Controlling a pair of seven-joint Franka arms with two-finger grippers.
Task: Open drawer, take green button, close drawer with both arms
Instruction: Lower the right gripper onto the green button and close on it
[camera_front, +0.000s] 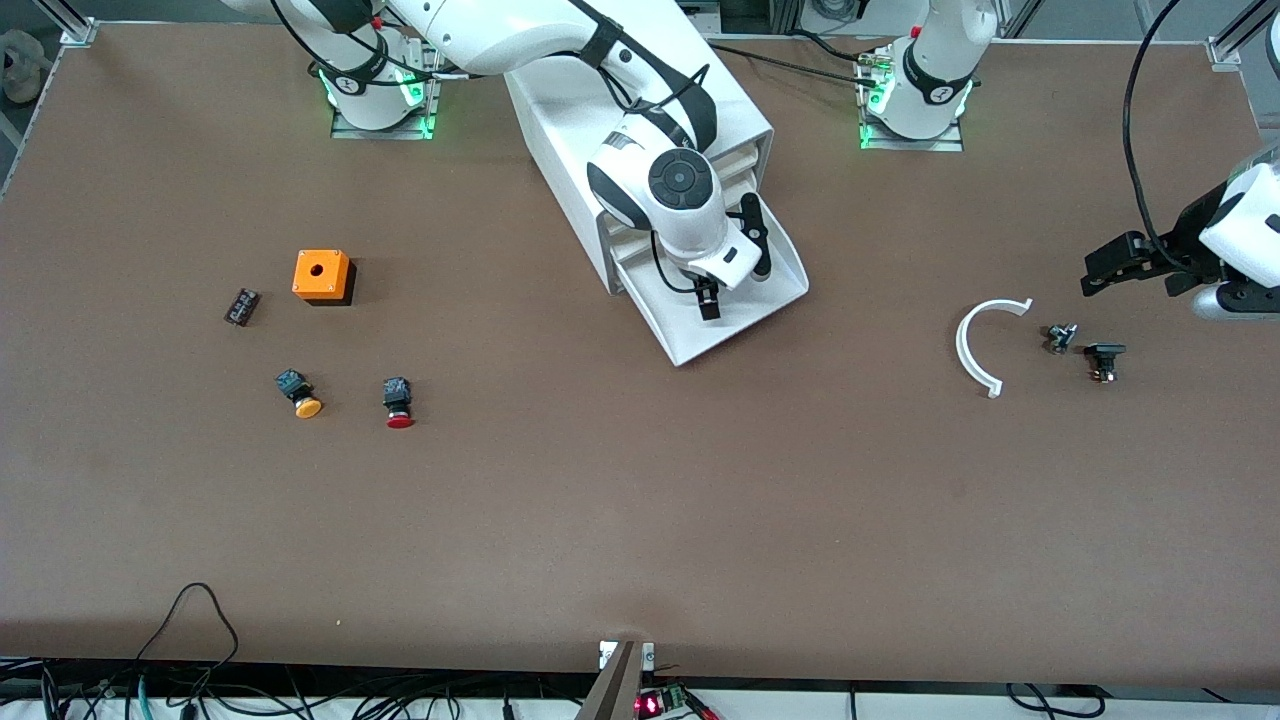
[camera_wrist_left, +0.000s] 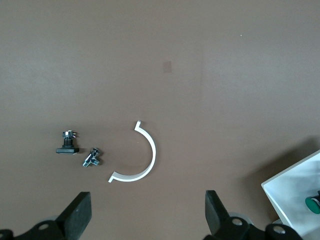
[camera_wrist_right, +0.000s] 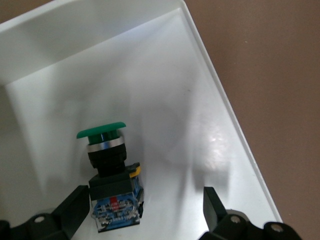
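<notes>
The white cabinet (camera_front: 560, 130) stands between the arms' bases, its lowest drawer (camera_front: 775, 305) pulled out toward the front camera. The green-capped button (camera_wrist_right: 102, 150) lies on its side on the drawer's floor (camera_wrist_right: 190, 100). My right gripper (camera_front: 732, 267) hangs low in the drawer, open (camera_wrist_right: 145, 212); the button's black and blue body lies between the fingers, close to one finger (camera_wrist_right: 75, 210). In the front view the right hand hides the button. At the left arm's end, my left gripper (camera_front: 1092, 272) is open over bare table (camera_wrist_left: 147, 212); its view catches the drawer's corner (camera_wrist_left: 292, 195).
A white curved strip (camera_front: 985, 345), a screw cluster (camera_front: 1060, 337) and a small black part (camera_front: 1104, 360) lie under the left gripper. Toward the right arm's end sit an orange box (camera_front: 322, 275), a small black piece (camera_front: 241, 306), an orange-capped button (camera_front: 300, 395) and a red-capped button (camera_front: 399, 405).
</notes>
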